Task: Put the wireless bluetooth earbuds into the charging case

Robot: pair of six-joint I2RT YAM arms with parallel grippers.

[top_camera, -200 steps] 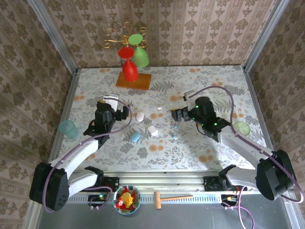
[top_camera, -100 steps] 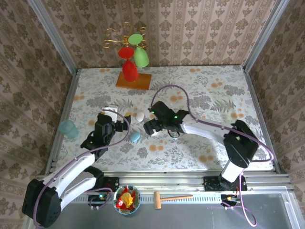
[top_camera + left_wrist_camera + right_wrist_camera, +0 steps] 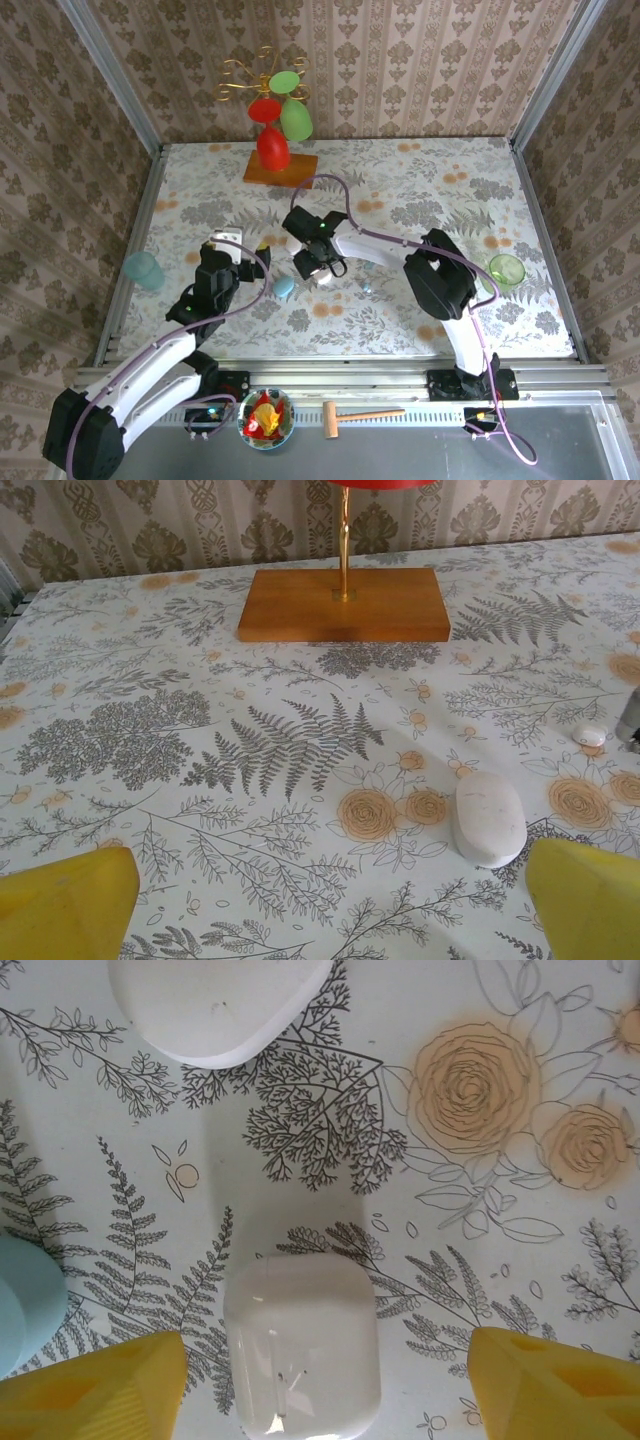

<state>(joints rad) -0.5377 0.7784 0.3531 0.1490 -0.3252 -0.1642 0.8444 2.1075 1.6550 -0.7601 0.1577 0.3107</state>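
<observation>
- Position: right gripper [image 3: 325, 1365] hangs over the white square case [image 3: 303, 1345]. Its 2 yellow fingers [image 3: 95, 1390] are spread, 1 on each side, with bare cloth between finger and case. Nothing is pinched.
- Axis: the case's long axis runs straight ahead from the wrist, across the closing line, so a squeeze would meet its narrower width.
- Earbuds: a pale earbud [image 3: 366, 287] lies loose beside the right forearm, back from the fingertips.
- Left gripper [image 3: 330, 880]: spread and empty. The white oval case [image 3: 490, 817] sits just ahead to its right, with a white earbud [image 3: 589, 735] beyond.
- Obstruction: the light blue case [image 3: 25, 1300] lies just beside 1 right finger and is likely to be nudged.
</observation>
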